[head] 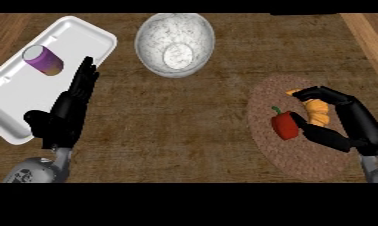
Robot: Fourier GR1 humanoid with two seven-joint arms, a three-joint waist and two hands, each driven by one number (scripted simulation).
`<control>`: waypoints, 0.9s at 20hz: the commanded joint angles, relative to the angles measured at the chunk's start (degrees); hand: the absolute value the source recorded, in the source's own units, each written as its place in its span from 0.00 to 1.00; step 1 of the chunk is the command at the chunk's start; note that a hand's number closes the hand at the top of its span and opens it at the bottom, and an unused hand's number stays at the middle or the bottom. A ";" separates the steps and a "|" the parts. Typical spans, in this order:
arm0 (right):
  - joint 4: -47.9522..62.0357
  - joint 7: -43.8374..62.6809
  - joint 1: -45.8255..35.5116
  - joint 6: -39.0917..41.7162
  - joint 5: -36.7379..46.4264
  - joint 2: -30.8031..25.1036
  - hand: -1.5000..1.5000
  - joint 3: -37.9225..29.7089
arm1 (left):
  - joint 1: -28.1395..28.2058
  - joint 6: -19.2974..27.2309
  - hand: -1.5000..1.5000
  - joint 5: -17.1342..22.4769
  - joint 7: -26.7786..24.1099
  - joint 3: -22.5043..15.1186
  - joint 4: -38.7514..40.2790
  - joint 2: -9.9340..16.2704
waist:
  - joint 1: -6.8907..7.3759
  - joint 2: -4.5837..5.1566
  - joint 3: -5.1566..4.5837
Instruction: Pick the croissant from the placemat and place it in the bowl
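the croissant (318, 110) lies on the round brown placemat (295, 157) at about four o'clock on the counter (192, 120), with the right hand (353, 125) wrapped around it: fingers curl over its top end and the thumb comes in under its lower end, but the hand does not yet grip the croissant. it seems not yet lifted, though that is hard to tell from above. a red pepper (285, 124) sits just beside it at its nine o'clock, near the thumb. the step in hand looks like the grasp itself. the next move calls for closing the hand, then a lift straight up, without nudging the pepper, then a carry toward eleven o'clock to the speckled bowl (175, 44), well apart near the far edge. the left hand (66, 107) rests open at eight o'clock, fingers straight, over the edge of a white tray (70, 32) holding a purple can (43, 60).
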 commanded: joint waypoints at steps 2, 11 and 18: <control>3.96 -17.14 6.45 -3.99 -5.24 9.92 0.00 -5.31 | -0.91 0.60 0.50 -0.52 -2.28 -2.74 3.34 -5.83 | -0.86 0.37 0.14; -0.36 -20.08 9.63 -0.03 -3.99 1.71 0.00 -16.72 | -2.07 -3.31 0.50 -1.78 0.63 -0.56 2.72 -6.39 | 0.97 0.01 -0.10; -6.48 2.70 6.49 0.50 -1.53 -5.95 0.00 -16.42 | -0.99 -3.39 0.50 -3.85 1.62 -1.09 0.87 -6.73 | 1.56 0.04 -0.12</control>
